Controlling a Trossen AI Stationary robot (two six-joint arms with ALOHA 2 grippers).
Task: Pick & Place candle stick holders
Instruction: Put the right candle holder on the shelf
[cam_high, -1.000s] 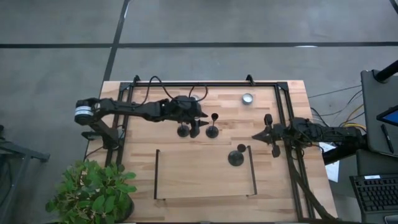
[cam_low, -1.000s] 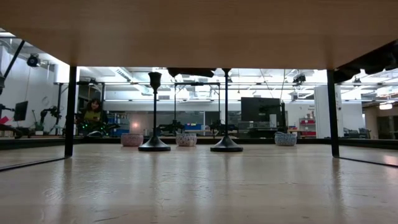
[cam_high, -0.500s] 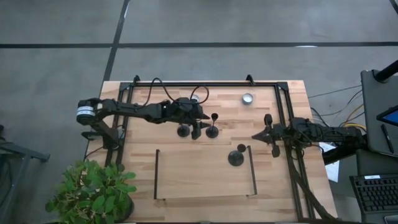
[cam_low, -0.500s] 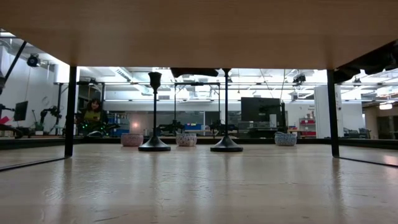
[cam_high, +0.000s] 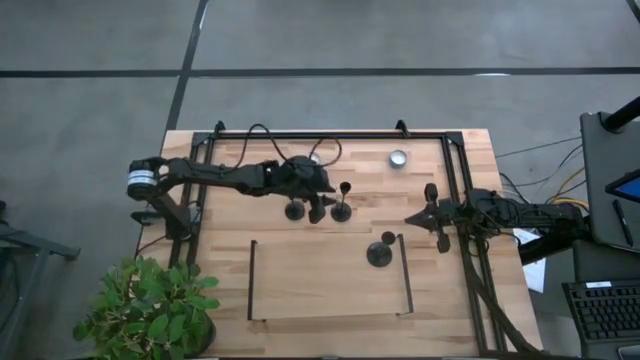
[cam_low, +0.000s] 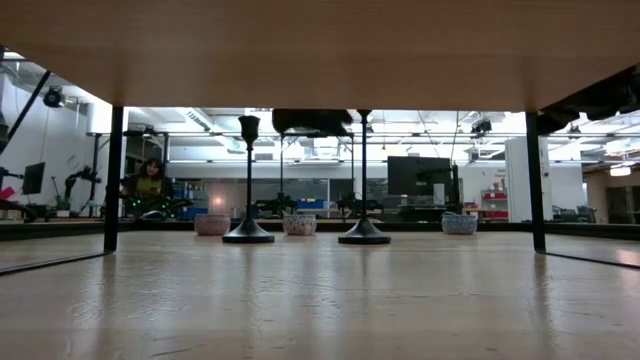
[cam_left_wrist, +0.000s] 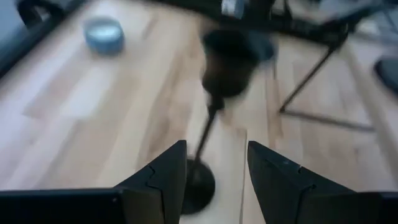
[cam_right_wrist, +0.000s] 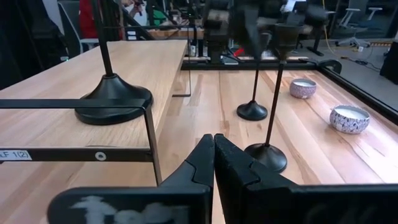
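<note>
Reaching over the back of the tabletop (cam_high: 300, 270), the left gripper (cam_high: 318, 205) hovers with jaws apart between two standing candle holders (cam_high: 294, 209) and (cam_high: 342, 208). A third candle holder (cam_high: 380, 252) stands nearer the right gripper (cam_high: 412, 218), which waits at the right edge, jaws together.

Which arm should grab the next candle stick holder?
Left. The left gripper is open, right at the middle candle stick holder. The right gripper is shut at the table's right edge.
</note>
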